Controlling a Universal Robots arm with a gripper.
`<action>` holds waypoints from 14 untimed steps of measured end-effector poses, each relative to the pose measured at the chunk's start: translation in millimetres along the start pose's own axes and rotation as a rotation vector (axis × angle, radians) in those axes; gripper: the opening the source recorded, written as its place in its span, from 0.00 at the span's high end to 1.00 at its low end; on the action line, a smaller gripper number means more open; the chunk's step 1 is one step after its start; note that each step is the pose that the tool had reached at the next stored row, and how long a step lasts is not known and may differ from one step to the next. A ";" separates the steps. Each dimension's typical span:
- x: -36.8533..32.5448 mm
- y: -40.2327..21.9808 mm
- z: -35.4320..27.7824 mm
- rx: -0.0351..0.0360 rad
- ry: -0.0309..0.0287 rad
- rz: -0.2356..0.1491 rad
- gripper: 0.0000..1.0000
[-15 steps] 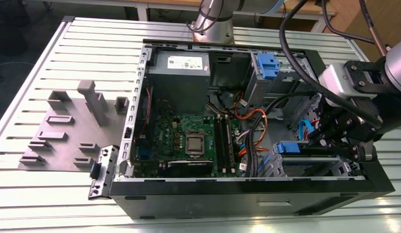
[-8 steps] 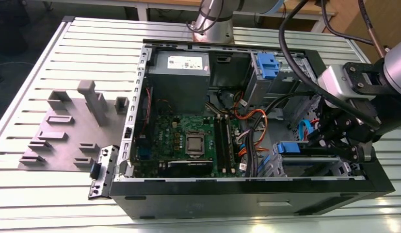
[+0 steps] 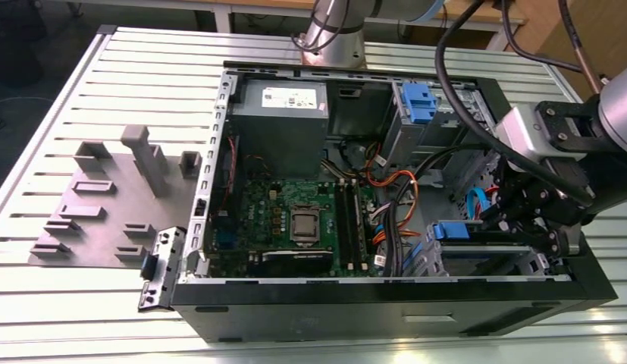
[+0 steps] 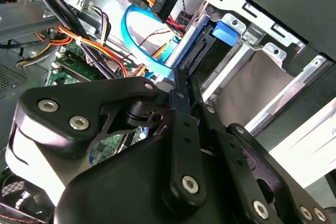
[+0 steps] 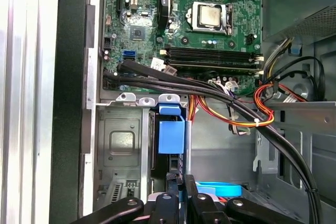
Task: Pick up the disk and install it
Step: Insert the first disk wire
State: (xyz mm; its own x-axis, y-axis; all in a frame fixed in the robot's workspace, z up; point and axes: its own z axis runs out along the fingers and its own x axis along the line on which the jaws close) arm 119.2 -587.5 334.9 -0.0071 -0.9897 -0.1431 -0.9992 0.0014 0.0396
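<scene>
Disk [image 5: 171,136] seated in bay — no legible label.

Glossy blue plastic disk [image 5: 171,135] handle

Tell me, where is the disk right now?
The disk stands on edge in the drive cage at the computer case's lower corner on the exterior view's right, beside the gripper; its blue handle faces the motherboard.

disk [image 5: 171,129]: blue handle
pincer [image 3: 540,220]: black links, silver screws
case [image 3: 394,315]: black shell, grey metal inside
board [image 3: 293,220]: green, silver socket
cables [image 5: 262,111]: orange, red, yellow, black
second carrier [image 3: 419,102]: blue
table [image 3: 80,303]: pale grey, ribbed
fixtures [image 3: 111,197]: grey
</scene>
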 end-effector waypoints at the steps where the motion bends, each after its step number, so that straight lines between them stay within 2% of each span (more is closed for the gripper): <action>1: 0.0 0.0 0.0 0.0000 0.0000 0.000 0.84; 14: 0.4 -0.1 2.9 0.0000 0.0002 0.000 0.84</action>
State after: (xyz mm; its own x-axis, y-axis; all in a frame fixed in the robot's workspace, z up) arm 119.2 -587.5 332.0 -0.0071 -0.9897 -0.1430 -0.9992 0.0014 0.0396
